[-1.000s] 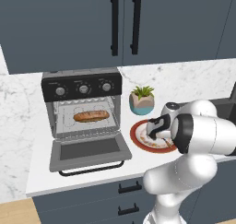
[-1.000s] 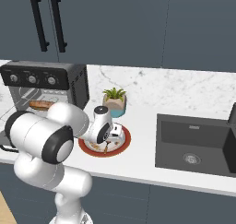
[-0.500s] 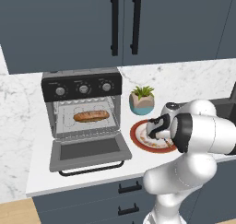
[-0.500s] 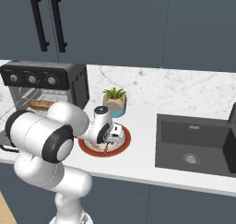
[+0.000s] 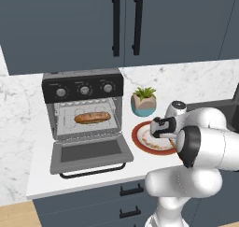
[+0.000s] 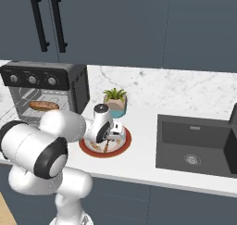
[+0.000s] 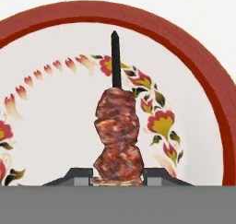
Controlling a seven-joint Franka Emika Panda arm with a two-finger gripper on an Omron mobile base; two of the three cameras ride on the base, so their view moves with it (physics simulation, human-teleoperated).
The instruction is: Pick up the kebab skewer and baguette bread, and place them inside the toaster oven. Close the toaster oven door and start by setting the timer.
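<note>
Red-rimmed plate point(image 7: 203, 71) under a clenched gripper point(image 7: 116, 176)
Its fingertips clamp the kebab skewer point(image 7: 117, 140); baguette bread point(image 5: 92, 117) lies inside the open toaster oven point(image 5: 84, 88).

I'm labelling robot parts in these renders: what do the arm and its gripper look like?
The arm is made of glossy white, rounded, bulbous segments with black bands at the joints; no cables or markings are visible. The gripper has a white hand with dark patches and two small dark grey, flat-topped finger tips.
</note>
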